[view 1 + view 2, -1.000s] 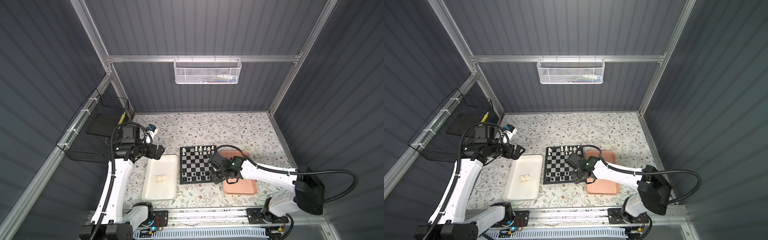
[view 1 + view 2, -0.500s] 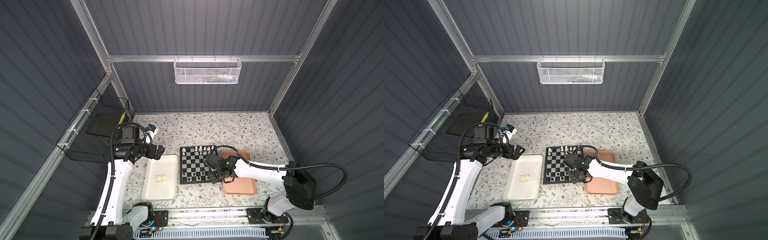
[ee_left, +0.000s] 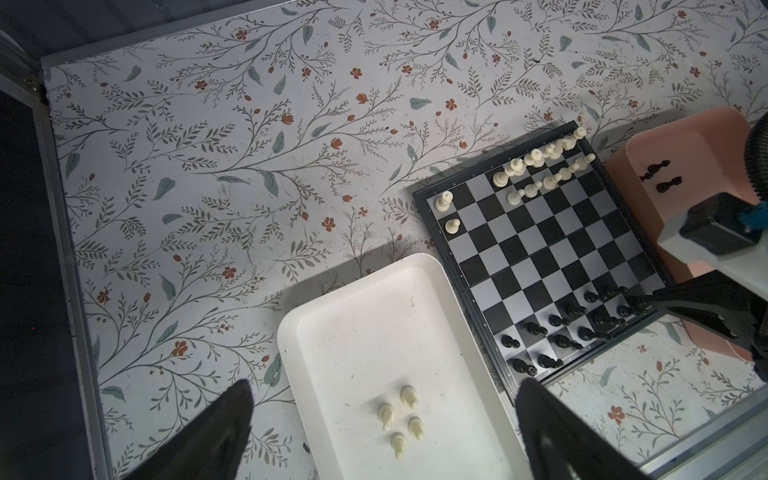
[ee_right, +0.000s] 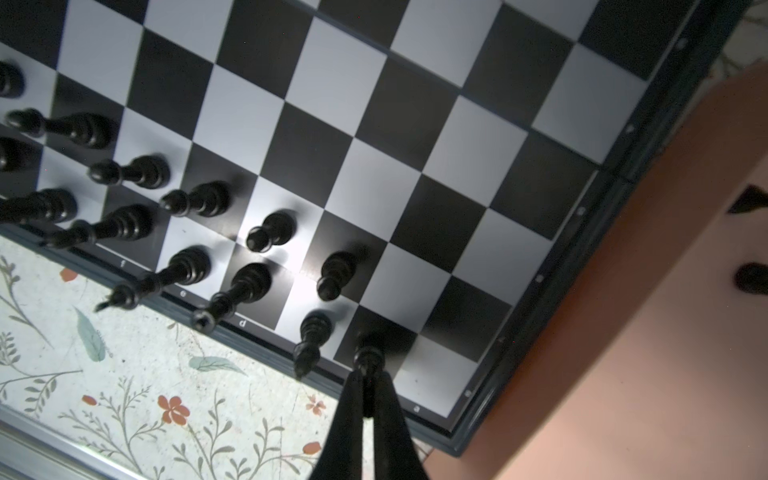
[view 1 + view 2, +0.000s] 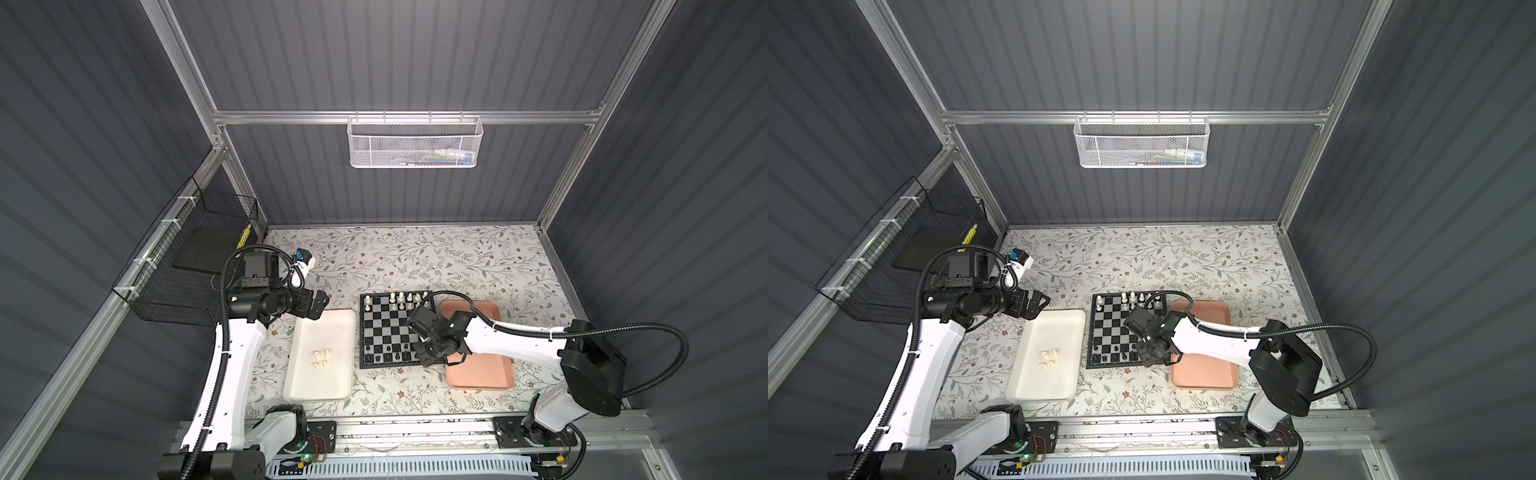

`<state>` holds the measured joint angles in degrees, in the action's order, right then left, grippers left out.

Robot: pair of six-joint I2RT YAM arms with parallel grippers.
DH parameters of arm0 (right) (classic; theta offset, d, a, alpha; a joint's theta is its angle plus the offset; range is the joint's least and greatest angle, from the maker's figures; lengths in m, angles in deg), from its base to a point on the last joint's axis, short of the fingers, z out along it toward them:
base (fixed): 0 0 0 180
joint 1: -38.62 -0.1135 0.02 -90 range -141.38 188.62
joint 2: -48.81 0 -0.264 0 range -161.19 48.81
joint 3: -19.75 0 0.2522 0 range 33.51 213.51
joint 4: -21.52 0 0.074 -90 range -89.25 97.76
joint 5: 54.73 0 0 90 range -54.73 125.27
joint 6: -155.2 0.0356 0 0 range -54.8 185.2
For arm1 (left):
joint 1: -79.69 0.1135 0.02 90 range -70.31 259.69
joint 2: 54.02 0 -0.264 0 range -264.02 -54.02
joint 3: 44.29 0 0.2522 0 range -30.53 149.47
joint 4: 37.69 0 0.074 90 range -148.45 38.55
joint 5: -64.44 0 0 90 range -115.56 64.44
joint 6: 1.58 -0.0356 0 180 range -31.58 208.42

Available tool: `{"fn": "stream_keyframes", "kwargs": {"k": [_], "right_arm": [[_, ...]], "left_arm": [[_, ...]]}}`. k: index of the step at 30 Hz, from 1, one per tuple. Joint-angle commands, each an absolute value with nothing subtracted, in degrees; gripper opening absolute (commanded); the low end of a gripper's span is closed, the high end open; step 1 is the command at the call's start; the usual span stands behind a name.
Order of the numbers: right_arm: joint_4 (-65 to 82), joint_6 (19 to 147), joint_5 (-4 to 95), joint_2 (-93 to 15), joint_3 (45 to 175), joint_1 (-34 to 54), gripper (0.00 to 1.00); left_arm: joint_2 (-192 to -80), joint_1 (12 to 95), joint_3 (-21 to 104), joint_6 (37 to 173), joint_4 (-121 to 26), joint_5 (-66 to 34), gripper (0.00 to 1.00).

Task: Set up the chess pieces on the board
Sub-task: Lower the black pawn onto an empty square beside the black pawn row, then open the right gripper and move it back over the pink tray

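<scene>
Pinching a black chessman [image 4: 368, 358] near its narrow top with the right gripper [image 4: 368, 386], left gripper [image 3: 384, 384] agape; likely light, slick, tippy.

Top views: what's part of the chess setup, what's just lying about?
Job: board, chess pieces on it, four cream pieces in white tray, two black pieces in pink tray, black piece in right fingers.
Lying about: white mesh basket, black wire basket.

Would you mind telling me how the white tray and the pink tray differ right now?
The white tray lies left of the board, the pink tray right of it. The white tray holds four cream pieces; the pink tray holds two black ones. Both are shallow, rounded rectangles.
</scene>
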<state>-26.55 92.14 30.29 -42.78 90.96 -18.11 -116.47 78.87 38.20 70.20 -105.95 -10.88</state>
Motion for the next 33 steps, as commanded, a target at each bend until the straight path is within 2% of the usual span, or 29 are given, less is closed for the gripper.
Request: {"fn": "stream_keyframes", "kwargs": {"k": [1,10,17,33], "right_arm": [[-27.39,91.82,29.18,-43.56,92.32,-18.39,0.08],[-27.34,91.83,28.48,-43.48,92.23,-18.37,0.15],[-27.37,91.65,28.94,-43.87,92.48,-18.37,0.15],[-29.01,91.64,29.94,-39.55,92.59,-18.42,0.23]], "left_arm": [[-115.10,78.46,38.11,70.79,-107.56,-9.48,1.00],[-114.80,78.46,38.03,70.96,-107.64,-9.55,1.00],[-114.61,78.46,37.77,70.92,-107.57,-9.49,1.00],[-114.37,78.46,37.93,70.65,-107.64,-9.90,1.00]]}}
